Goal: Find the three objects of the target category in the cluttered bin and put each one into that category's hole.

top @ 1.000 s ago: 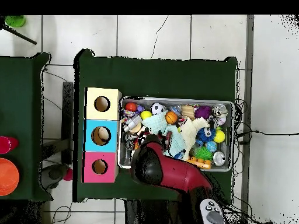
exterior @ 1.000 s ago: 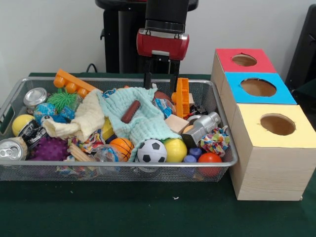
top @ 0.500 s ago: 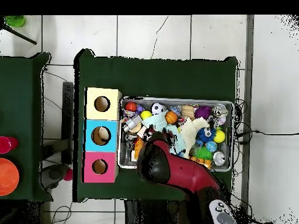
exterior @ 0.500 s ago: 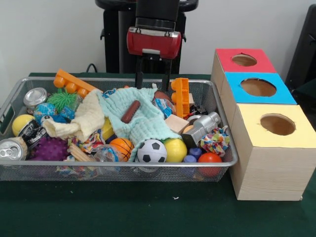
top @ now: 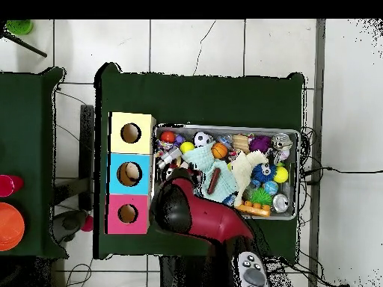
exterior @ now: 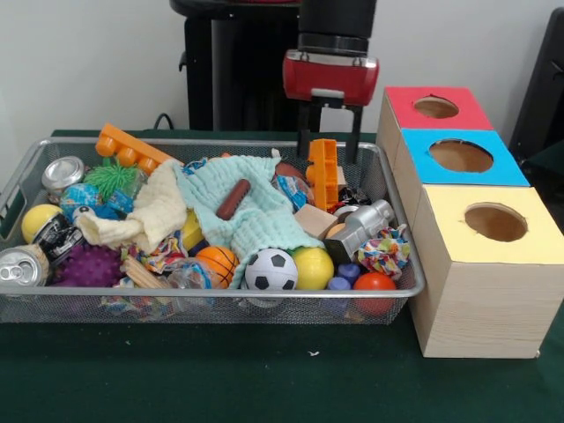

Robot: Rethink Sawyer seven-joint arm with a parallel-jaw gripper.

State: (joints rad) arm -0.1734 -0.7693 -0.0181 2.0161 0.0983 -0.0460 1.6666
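- Gripper (exterior: 330,132): now at the back right part of the wire bin (exterior: 401,264), above the upright orange block (exterior: 325,172); half a second ago it hung further left, over the teal cloth (exterior: 256,211). Its two dark fingers (exterior: 304,132) stand apart with nothing between them.
- Arm (top: 196,217): in the overhead view the red and black body has swung toward the boxes and now hides the bin's corner next to the red box; the brown cylinder (top: 215,179), covered before, shows again.
- Bin contents: unchanged in place. Brown cylinder lies on the teal cloth; cream cloth (exterior: 145,211) to its left; long orange studded brick (exterior: 132,150) at the back; green spiky toy (exterior: 112,179); two cans (exterior: 22,264) at the left end; purple spiky ball (exterior: 88,264); small basketball (exterior: 217,262); soccer ball (exterior: 270,269); yellow ball (exterior: 313,267); red ball (exterior: 375,284); grey metal piece (exterior: 361,226).
- Target category: cannot tell which objects belong to it.
- Boxes: red box (exterior: 432,110), blue box, yellow box (exterior: 489,256) in a row, just beside the bin's right end, each with a round hole on top.
- Surface: dark green table cover (exterior: 264,379).
- Room: pale wall behind; white tiled floor (top: 194,45) around the table; a second green table (top: 22,149) nearby with an orange round item (top: 9,226).
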